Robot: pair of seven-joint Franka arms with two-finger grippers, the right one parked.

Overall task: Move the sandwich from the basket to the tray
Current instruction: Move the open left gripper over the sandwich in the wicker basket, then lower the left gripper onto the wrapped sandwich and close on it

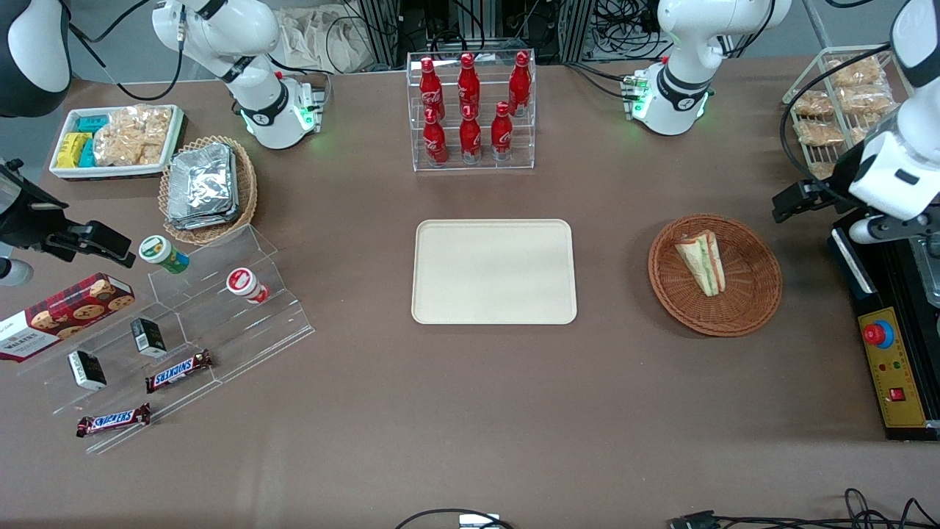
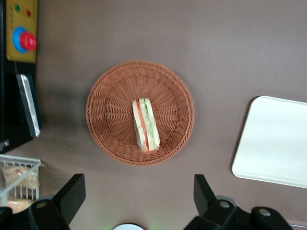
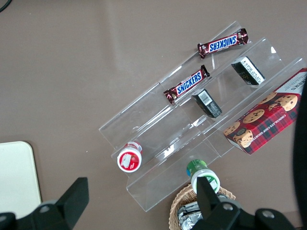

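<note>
The sandwich (image 1: 703, 262) lies on its side in the middle of the round brown basket (image 1: 756, 297), with the green and orange filling showing along one long edge. Nothing touches it. The basket stands toward the working arm's end of the table, well apart from the cream tray (image 1: 493, 271), which sits bare at the centre.

The gripper (image 2: 139, 196) hangs high above the table, just beside the basket rather than over the sandwich, and its two fingers (image 2: 72, 194) are spread wide with nothing between them.

I judge that the task is only at its start: the reach toward the sandwich. Next the arm should move over the wedge, turn so the fingers close across the two bread faces, and come down.
</note>
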